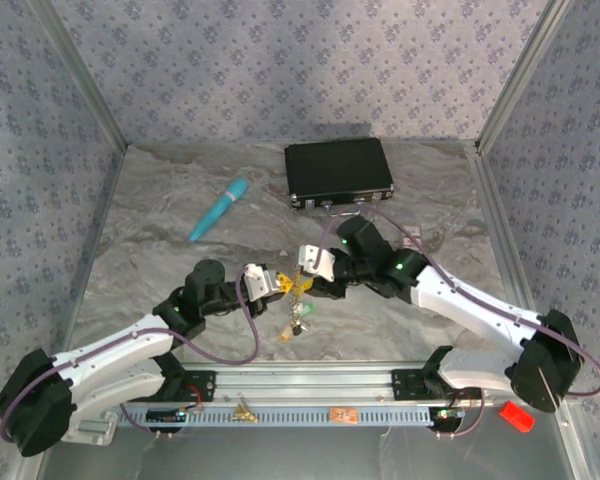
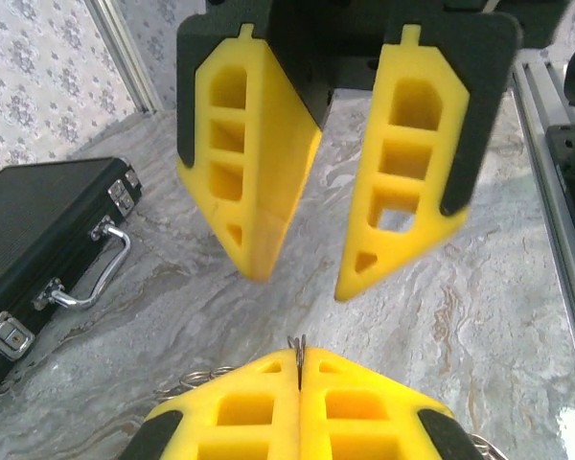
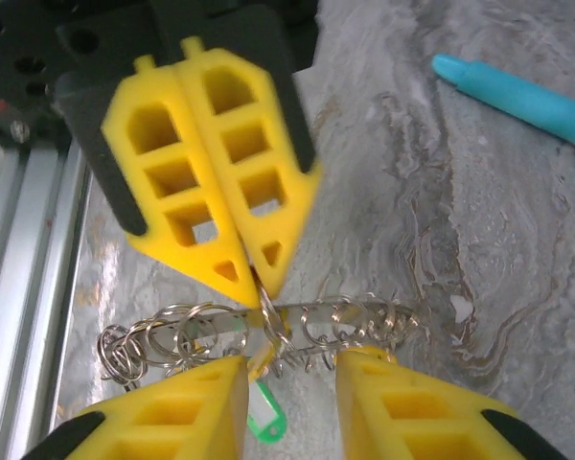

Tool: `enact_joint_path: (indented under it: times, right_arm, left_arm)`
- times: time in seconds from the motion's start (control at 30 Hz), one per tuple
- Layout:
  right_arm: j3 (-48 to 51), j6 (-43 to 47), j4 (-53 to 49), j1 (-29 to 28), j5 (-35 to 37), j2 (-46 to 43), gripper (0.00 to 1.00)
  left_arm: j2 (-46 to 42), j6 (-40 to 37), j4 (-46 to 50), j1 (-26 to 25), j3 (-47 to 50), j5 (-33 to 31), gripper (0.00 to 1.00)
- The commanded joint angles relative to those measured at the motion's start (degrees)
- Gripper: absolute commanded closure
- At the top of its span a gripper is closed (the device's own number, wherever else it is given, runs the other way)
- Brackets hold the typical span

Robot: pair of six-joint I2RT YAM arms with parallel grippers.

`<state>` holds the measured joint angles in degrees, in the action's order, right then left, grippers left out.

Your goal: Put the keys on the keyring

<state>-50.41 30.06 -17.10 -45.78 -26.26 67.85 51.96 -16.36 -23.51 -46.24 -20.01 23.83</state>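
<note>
I see my left gripper and right gripper tip to tip mid-table, barely a gap between, keyring strung across it, keys clustered just nearer the bases, black case blocking the far middle, teal pen lying far left, bare marble table free along the left wall.

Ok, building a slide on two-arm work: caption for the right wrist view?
Left gripper pinches the keyring; open right gripper faces its wire loops, green key tag between the fingers.
</note>
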Motion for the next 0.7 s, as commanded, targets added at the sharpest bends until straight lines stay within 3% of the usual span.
enact_joint_path:
  times: [0.0,0.2,0.4,0.67]
  right_arm:
    - [4.5,-7.0,10.7,1.7,-8.1,-1.2,0.67]
    - [6.3,-8.5,15.6,2.0,-10.3,0.6,0.67]
    - [6.3,-8.0,16.0,2.3,-12.1,2.2,0.7]
    - [6.3,-7.7,15.2,3.0,-12.8,2.0,0.82]
  left_arm:
    - [0.5,2.7,-12.2,0.0,1.8,0.4,1.0]
    - [3.0,6.9,-24.2,-0.1,5.4,0.2,1.0]
    - [3.6,8.0,-26.0,0.0,6.0,1.5,1.0]
    - [3.4,8.0,-26.1,-0.1,6.3,1.8,1.0]
